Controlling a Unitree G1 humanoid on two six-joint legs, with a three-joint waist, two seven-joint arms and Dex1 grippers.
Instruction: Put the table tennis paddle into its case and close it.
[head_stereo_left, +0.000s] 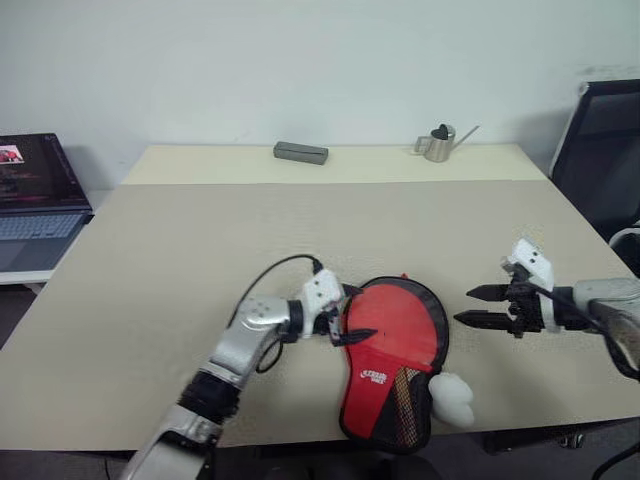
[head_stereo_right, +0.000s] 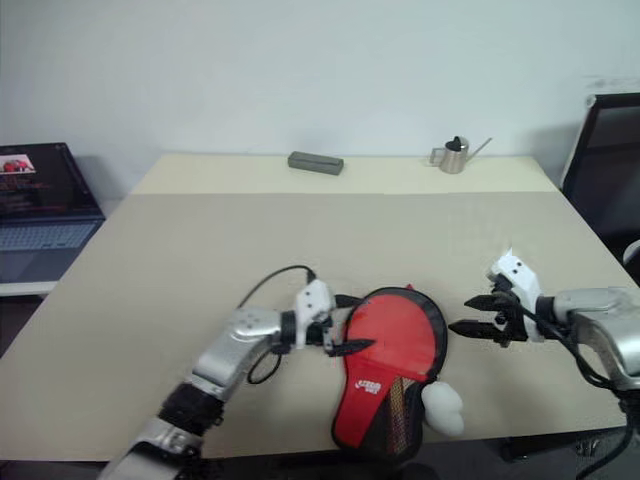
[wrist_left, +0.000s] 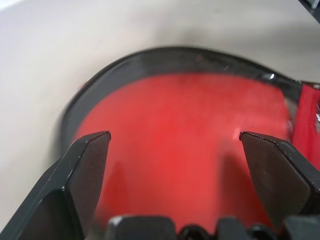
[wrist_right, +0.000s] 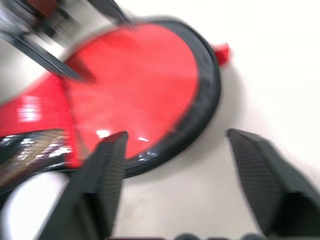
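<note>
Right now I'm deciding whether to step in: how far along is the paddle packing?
The case lies flat near the table's front edge, apparently with the paddle inside; no handle shows. Neither gripper holds anything: the left gripper is open at the case's edge, the right gripper open beside it. Whether the zip is fully closed is unclear.

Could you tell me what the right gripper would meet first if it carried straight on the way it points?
Probably the case: the right gripper, open, points at its rounded black edge across bare table; depth is uncertain.

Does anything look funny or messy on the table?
Nothing spilled or broken. The case lies flat at the table's near edge, its white charm at the rim. Both grippers, left and right, are open beside it.
</note>
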